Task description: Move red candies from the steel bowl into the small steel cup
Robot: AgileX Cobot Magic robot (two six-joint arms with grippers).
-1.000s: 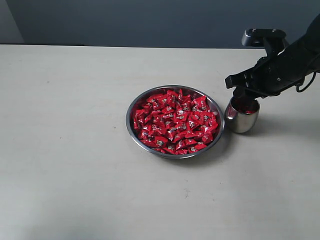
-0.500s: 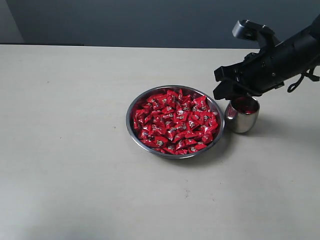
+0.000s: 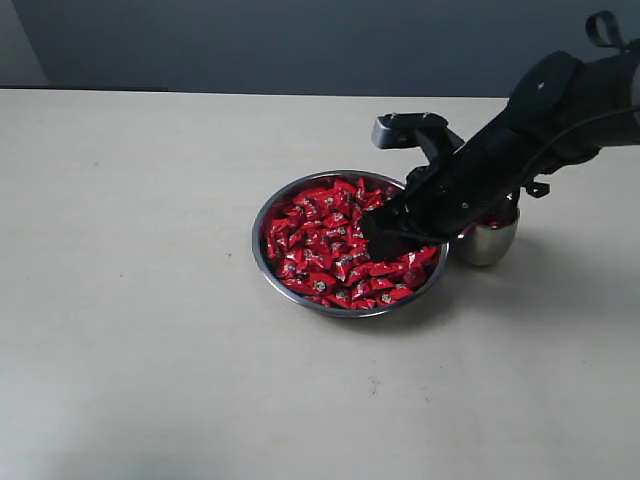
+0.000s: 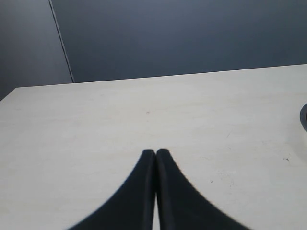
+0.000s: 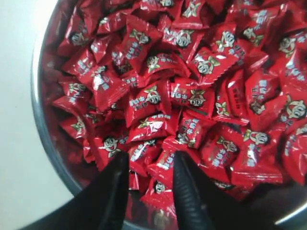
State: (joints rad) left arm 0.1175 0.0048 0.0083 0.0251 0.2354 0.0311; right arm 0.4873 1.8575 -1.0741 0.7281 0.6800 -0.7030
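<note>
The right hand [image 3: 380, 242] was just above the steel bowl [image 3: 257, 240], on the side of the bowl that was nearest the small steel cup [image 3: 485, 243]. Its two black fingers [image 5: 112, 191] stood apart, and the tips were a little above the pile of red candies [image 3: 325, 240]. A candy or two lay below the gap between the tips. The fingers were not squeezing one yet, so the hand looked open to me. The bowl sat near the middle of the tabletop [image 3: 150, 300] and it was full of candies lying every which way. The cup stood just beside the bowl, toward the right edge of the tabletop, and the arm hid part of it. A little red showed at its mouth. So the candy to take lay right under the hand, and the cup was only a short way off, on the same side as this arm. I think the next job was to pinch one candy and lift it over to the cup. The left hand [image 4: 156, 152] was shut tight with nothing in it, out over a bare part of the tabletop, so the right arm was the nearer one.
</note>
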